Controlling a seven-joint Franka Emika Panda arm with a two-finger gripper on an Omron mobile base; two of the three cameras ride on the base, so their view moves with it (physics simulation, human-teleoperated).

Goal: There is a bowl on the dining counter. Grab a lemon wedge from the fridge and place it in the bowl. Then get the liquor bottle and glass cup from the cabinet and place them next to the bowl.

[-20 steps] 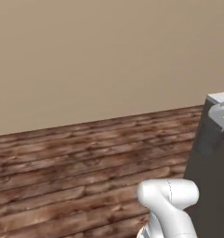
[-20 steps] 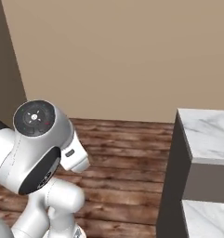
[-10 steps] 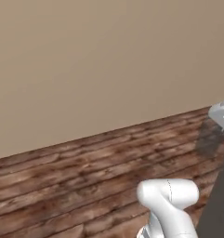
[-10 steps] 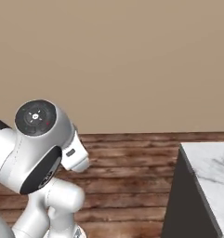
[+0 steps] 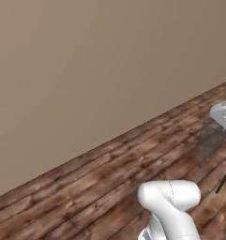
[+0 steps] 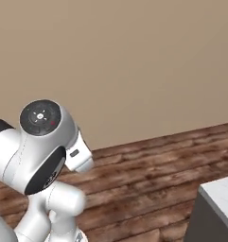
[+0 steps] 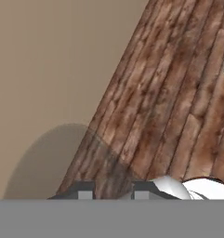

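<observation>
1. Wall (image 5: 86,70): plain beige and bare. It takes the upper part of both base views and the left side of the hand view.
2. Floor (image 5: 133,173): dark brown wood planks meeting the wall at a straight edge. In the hand view the planks run diagonally up to the right, and a soft rounded shadow (image 7: 62,158) falls across the wall-floor joint low left.
3. Arm (image 6: 39,146): white links with dark joints. It is folded up close to the base, with the round joint cap facing the right base camera. In the left base view a white elbow link (image 5: 173,206) sits at the bottom, right of centre.
4. Marble-topped surface (image 6: 219,194): only a corner shows, at the bottom right of the right base view. It has a white veined top and a plain dark grey front, stands on the floor and is well apart from the arm. No bowl, lemon, bottle or cup is seen on that corner.
5. White rounded object (image 5: 223,116): cut by the right edge of the left base view. A grey shadow lies on the floor beside it and a thin dark rod (image 5: 223,180) is below it. I cannot tell what it is.
6. Gripper (image 7: 113,193): just the tops of the two fingers (image 7: 85,191) clear the bottom of the hand view, a narrow gap apart, with floor seen beyond them. I cannot tell whether anything is pinched lower down.
</observation>
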